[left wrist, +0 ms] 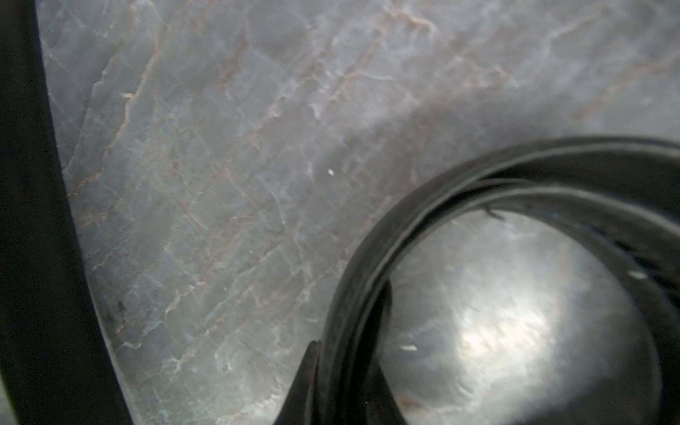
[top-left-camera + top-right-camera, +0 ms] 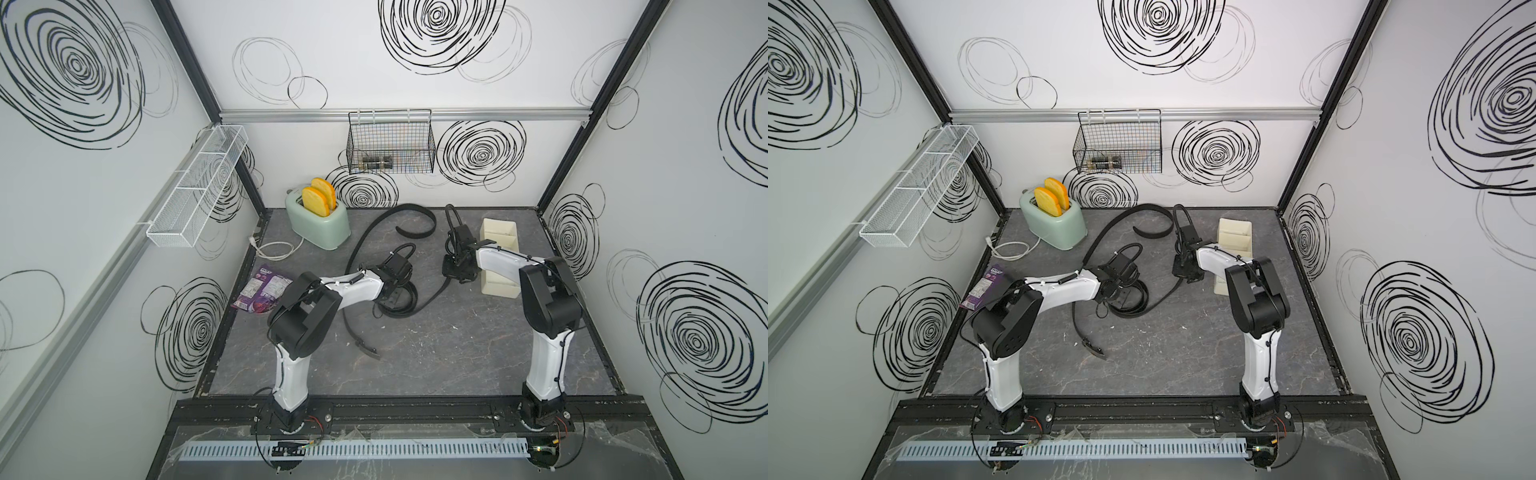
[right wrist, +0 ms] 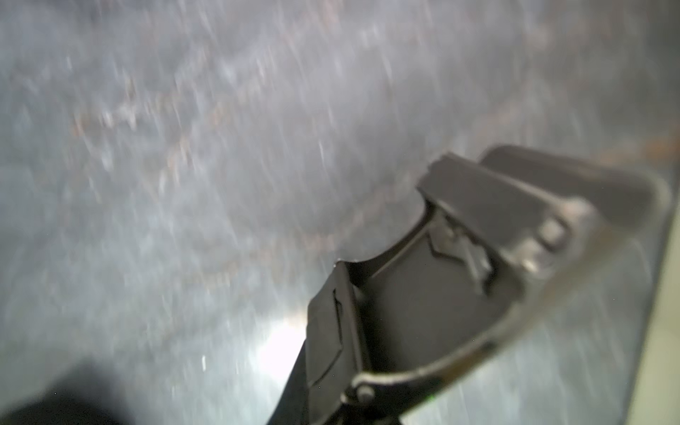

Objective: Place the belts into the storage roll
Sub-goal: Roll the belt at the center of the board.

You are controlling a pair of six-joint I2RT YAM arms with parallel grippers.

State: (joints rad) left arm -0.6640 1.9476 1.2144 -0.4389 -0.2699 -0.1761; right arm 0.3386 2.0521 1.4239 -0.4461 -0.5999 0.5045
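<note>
Coiling was judged in hand; the left hand [image 2: 392, 297] was found clenched on the belt [image 1: 404, 206] coil; the right hand [image 2: 455, 274] was seen grasping its buckle [image 3: 460, 257]; tighter winding was judged necessary before the tray [image 2: 498, 225].

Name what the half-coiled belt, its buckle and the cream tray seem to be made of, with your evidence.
Half-coiled belt: probably leather or faux leather; matte black, bends into smooth loops.
Buckle: metal, seemingly; grey with bright glints, though blurred.
Cream tray: likely plastic; smooth, uniform moulded walls.
</note>
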